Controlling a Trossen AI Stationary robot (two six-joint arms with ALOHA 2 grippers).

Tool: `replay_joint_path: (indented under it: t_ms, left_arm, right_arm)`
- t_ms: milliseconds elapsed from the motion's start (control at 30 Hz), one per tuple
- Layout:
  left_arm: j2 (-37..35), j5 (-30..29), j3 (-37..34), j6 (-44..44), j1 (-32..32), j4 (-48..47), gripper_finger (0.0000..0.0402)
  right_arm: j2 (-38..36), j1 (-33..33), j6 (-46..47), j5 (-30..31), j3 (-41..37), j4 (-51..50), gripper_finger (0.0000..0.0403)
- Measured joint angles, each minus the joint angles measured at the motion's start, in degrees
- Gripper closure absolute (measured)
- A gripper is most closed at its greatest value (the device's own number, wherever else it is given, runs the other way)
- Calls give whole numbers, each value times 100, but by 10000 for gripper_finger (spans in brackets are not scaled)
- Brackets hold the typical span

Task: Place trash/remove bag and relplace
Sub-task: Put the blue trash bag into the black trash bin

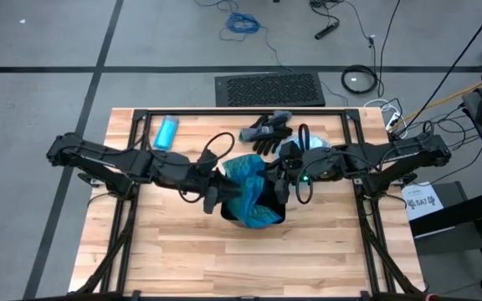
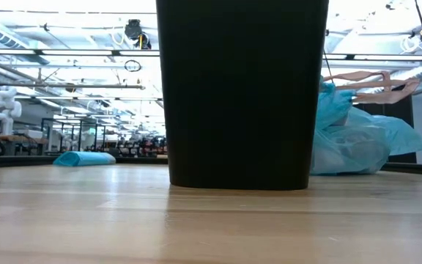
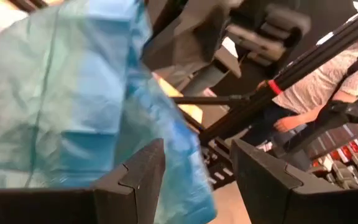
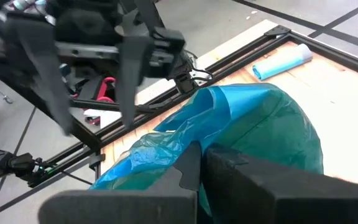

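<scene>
From above, both arms met over the middle of the wooden surface [image 1: 182,251]. The left gripper [image 1: 216,194] and the right gripper [image 1: 284,177] flanked a blue bag [image 1: 251,191] that was draped over a black bin [image 1: 268,211]. A blue roll [image 1: 167,132] lay near the far left corner, and a pair of black gloves [image 1: 266,132] lay behind the bin. No loose trash scraps could be made out.

From surface height, the bin [image 2: 242,92] filled the middle of the picture, standing upright. Blue bag plastic [image 2: 354,139] bunched beside it, and the roll [image 2: 84,158] lay well apart on the other side.

The left wrist camera showed its two fingers [image 3: 138,180] standing apart, with a clear gap between them; the blue plastic [image 3: 67,106] hung just beside one finger, not pinched. A person [image 3: 319,87] stood beyond the frame.

The right wrist camera showed its fingers [image 4: 188,171] pressed together, clamped on a fold of the bag [image 4: 247,130]. The other arm's gripper [image 4: 92,68] hung farther off, and the roll [image 4: 283,61] lay by the surface's edge.
</scene>
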Motion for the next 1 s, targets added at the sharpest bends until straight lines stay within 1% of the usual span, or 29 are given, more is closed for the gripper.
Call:
replay_joint_path:
  t_ms: [133,233,367,567,867,1000]
  left_arm:
    - [171,-226,337,19,-23,-427,215]
    - [367,-261,498,20,-23,-890,215]
    - [504,-400,689,-6,6,-1249,215]
    - [504,-621,711,-6,45,-1258,215]
    - [545,-537,713,-8,140,-1261,215]
    - [542,-537,713,25,157,-1252,230]
  right_arm:
    - [66,-48,-31,-4,0,82,403]
    - [146,-87,-85,-24,0,202,403]
    - [226,-85,-181,-50,0,389,403]
    - [227,-85,-186,-51,0,353,403]
    - [249,-85,-100,-52,0,376,403]
    - [249,-85,-103,-52,0,371,403]
